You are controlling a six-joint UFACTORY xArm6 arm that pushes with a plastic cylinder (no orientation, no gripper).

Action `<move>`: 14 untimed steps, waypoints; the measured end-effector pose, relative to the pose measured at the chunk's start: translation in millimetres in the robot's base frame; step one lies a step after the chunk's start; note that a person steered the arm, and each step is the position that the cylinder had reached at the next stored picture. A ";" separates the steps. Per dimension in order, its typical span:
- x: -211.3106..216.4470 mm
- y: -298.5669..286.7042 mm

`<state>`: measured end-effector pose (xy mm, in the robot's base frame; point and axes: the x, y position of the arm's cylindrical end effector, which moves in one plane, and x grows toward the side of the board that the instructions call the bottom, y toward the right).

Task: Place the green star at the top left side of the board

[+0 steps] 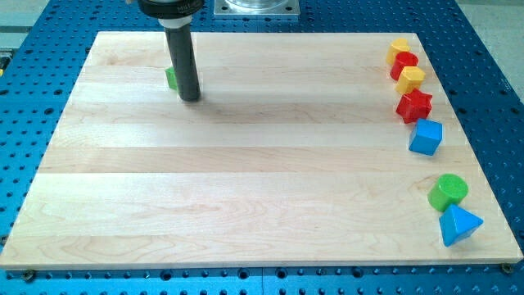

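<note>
A green block [170, 78], probably the green star, lies near the view's top left of the wooden board [246, 180]. Only a small sliver of it shows at the left of the rod, so its shape cannot be made out. My tip [191, 98] rests on the board right beside the green block, touching or nearly touching its right side. The rod hides most of the block.
Down the board's right side lie a yellow block [399, 48], a red block [404, 63], a second yellow block [410, 79], a red star [414, 106], a blue cube [426, 137], a green cylinder [449, 191] and a blue triangular block [458, 224].
</note>
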<state>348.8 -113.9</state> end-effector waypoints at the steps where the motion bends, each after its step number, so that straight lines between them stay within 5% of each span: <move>1: 14.5 1.4; 3: -36.2 -7.3; 5: -44.4 23.5; 7: -63.8 -25.6; 14: -108.9 -44.2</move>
<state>239.9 -158.2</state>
